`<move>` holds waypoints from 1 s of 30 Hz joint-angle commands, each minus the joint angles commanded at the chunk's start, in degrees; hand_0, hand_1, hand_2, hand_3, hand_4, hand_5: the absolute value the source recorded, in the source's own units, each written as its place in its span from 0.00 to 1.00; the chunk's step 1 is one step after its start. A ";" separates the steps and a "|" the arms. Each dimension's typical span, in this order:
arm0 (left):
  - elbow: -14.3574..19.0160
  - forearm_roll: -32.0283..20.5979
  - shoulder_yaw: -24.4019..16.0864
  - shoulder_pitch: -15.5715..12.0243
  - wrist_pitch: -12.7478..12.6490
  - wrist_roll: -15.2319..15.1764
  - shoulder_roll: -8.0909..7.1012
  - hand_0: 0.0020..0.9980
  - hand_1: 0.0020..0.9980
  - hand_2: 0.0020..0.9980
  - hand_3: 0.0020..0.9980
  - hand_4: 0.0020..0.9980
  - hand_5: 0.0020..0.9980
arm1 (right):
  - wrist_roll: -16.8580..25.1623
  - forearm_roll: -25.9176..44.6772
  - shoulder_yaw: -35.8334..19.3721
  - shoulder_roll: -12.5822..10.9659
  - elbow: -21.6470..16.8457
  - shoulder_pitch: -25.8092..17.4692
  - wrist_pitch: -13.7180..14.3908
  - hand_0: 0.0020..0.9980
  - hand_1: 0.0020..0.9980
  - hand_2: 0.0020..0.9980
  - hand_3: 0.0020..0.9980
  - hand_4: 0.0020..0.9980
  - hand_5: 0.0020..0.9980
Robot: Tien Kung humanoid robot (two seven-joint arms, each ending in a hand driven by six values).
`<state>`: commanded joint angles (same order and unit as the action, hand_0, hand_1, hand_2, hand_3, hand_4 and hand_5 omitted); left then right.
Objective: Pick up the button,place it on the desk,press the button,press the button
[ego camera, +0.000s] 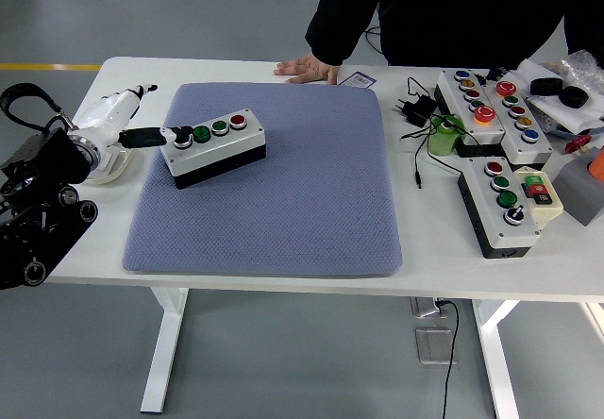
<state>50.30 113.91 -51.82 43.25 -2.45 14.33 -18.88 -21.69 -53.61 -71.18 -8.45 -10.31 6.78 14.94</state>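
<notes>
A button box (213, 145) with a white top and black base lies on the grey-blue mat (283, 202), in its far left part. Along its top run a black button (181, 138), two green ones and a red button (238, 120). My left hand (121, 126) comes in from the left edge, white with fingers stretched out. One dark fingertip (156, 136) reaches the box's left end over the black button; I cannot tell whether it presses down. The hand grasps nothing. My right arm is out of view.
A person stands at the far side with one hand (307, 67) flat on the table edge. At the right lie three more large button boxes (505, 202) (491, 106), a green roll (444, 136), a black plug with cable (415, 112) and small parts.
</notes>
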 joint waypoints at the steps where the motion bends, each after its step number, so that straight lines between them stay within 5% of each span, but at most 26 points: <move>1: -0.58 -0.29 0.37 0.27 0.11 -0.07 0.18 1.00 1.00 1.00 1.00 1.00 0.79 | 0.01 0.05 0.03 -0.01 0.00 0.00 0.01 0.64 0.53 0.62 0.61 0.26 0.29; 13: -4.14 -8.90 4.56 2.57 3.05 -0.98 2.64 1.00 1.00 1.00 1.00 1.00 0.79 | 0.04 -0.05 0.40 -0.16 0.00 0.00 -0.03 0.64 0.54 0.62 0.61 0.26 0.29; 24: -12.74 -9.51 12.51 6.03 0.16 -1.26 5.01 1.00 1.00 1.00 1.00 1.00 0.78 | 0.13 0.22 1.18 -0.26 0.00 0.17 -0.01 0.64 0.53 0.62 0.61 0.26 0.29; 25: -13.53 -9.30 12.72 6.34 -0.70 -1.41 5.35 0.98 1.00 1.00 1.00 1.00 0.50 | 0.14 0.20 1.34 -0.27 0.00 0.21 -0.02 0.64 0.53 0.62 0.61 0.26 0.29; 30: -13.07 -7.99 12.68 6.59 -3.43 -1.59 5.79 0.98 1.00 1.00 1.00 1.00 0.50 | 0.25 0.37 1.52 -0.33 0.00 0.14 -0.02 0.64 0.53 0.62 0.61 0.26 0.29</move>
<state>37.23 105.92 -39.15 49.84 -5.88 12.74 -13.09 -21.44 -53.25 -69.65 -8.78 -10.31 6.92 14.93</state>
